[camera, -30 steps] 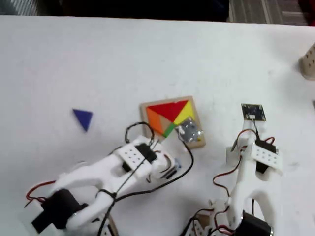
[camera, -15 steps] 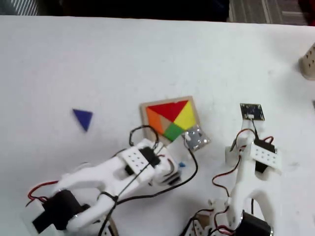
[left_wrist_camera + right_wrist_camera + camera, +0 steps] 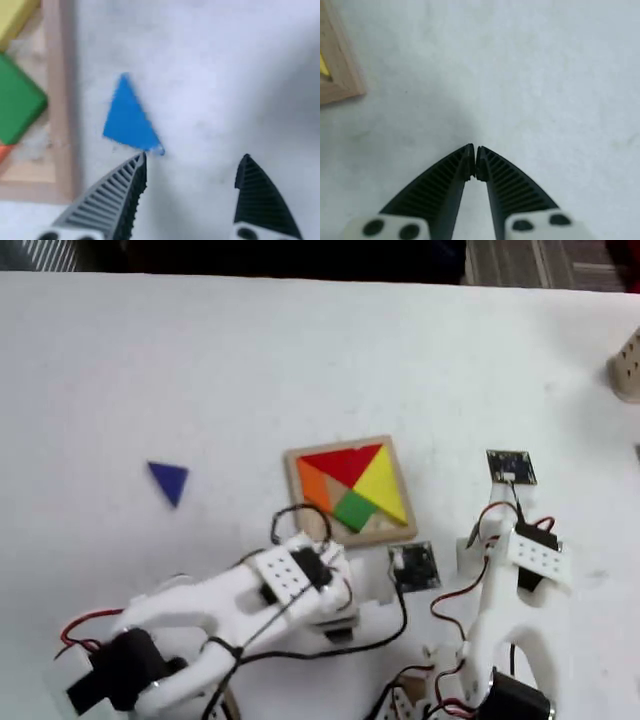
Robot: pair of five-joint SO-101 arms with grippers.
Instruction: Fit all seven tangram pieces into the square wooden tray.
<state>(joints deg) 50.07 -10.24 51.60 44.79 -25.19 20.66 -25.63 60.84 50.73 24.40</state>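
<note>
Not lined up on the blue triangle (image 3: 127, 117), looks like

The left gripper (image 3: 193, 156) is spread wide so the piece, just ahead of one fingertip outside the tray (image 3: 62, 100), can be straddled; the right gripper (image 3: 474, 150) is pinched shut, empty.

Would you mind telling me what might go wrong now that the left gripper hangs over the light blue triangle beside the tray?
1. The light blue triangle lies off-centre to the open left gripper, one fingertip at its corner; closing may just nudge it away.
2. It lies flat close to the tray rim, so a finger might bump and shift the tray.
3. The dark blue triangle lies far off, possibly an awkward reach.
</note>
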